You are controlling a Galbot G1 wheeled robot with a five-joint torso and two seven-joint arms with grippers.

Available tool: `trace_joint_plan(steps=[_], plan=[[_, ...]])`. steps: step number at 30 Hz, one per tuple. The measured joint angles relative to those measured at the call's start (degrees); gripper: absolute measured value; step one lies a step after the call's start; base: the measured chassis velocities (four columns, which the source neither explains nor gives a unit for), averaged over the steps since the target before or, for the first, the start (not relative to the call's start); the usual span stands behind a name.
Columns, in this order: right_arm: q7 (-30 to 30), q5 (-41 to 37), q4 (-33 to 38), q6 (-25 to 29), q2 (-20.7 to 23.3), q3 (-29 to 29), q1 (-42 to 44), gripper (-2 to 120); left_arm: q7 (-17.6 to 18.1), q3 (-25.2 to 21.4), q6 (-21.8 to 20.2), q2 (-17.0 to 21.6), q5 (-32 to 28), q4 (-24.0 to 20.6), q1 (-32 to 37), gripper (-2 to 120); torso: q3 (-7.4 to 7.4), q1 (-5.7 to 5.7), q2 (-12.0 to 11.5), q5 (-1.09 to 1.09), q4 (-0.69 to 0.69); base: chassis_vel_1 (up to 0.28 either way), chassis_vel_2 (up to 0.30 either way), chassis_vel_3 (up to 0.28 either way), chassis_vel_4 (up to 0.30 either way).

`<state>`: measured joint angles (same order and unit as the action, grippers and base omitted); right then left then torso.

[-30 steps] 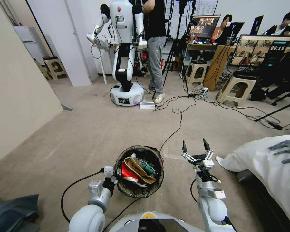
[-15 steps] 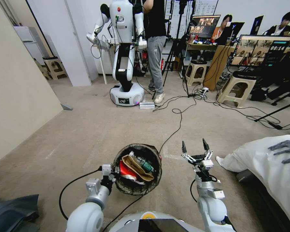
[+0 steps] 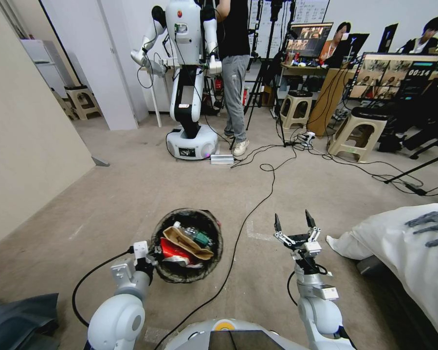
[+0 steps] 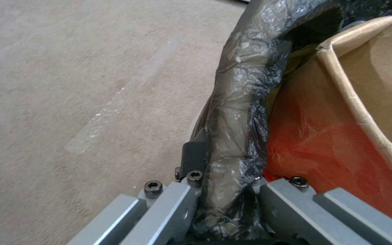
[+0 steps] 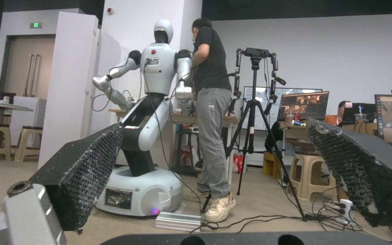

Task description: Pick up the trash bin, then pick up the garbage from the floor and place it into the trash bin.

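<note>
Over the last second the trash bin [image 3: 187, 245], clamped at its bag-lined rim by the fingers of the left gripper [image 3: 148, 253], was swung from roughly 12 o'clock of the robot's chest toward 11 o'clock, away from the right gripper [image 3: 292, 224]. The brown paper bag [image 3: 186, 241], red wrapper [image 3: 172, 249] and green bottle [image 3: 198, 236] were carried inside it. The right gripper's fingers were held wide and empty at 1 o'clock; collection was probably finished, as no litter could be made out on the floor [image 3: 131, 194].
</note>
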<state>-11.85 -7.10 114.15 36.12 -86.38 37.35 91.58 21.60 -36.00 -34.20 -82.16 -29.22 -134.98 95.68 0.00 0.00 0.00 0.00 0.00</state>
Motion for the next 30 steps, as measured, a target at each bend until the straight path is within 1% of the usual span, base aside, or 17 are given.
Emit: trace_joint_plan(steps=[7, 14, 25, 30], plan=[[0.0, 0.0, -0.4, 0.3, -0.1, 0.0, -0.2, 100, 1.1, -0.6, -0.3, 0.0, -0.6, 2.3, 0.6, 0, 0.00, 0.00, 0.0, 0.00, 0.00, 0.000, 0.000, 0.000, 0.000], [-0.1, 0.1, -0.4, 0.6, -0.3, 0.0, 0.1, 100, 1.9, -1.7, -0.1, 0.0, -1.8, 6.0, 1.0, 0, 0.00, 0.00, 0.0, 0.00, 0.00, 0.000, 0.000, 0.000, 0.000], [-0.1, 0.6, -0.4, 0.6, -0.6, -0.1, 0.0, 100, 2.0, -2.1, 0.4, 0.0, -2.2, 9.9, 1.3, 0, 0.00, 0.00, 0.0, 0.00, 0.00, 0.000, 0.000, 0.000, 0.000], [-0.4, 0.6, -0.5, 0.7, -0.6, -0.1, 0.1, 100, 1.9, -2.0, 0.5, 0.0, -2.2, 10.6, 1.5, 0, 0.00, 0.00, 0.0, 0.00, 0.00, 0.000, 0.000, 0.000, 0.000]])
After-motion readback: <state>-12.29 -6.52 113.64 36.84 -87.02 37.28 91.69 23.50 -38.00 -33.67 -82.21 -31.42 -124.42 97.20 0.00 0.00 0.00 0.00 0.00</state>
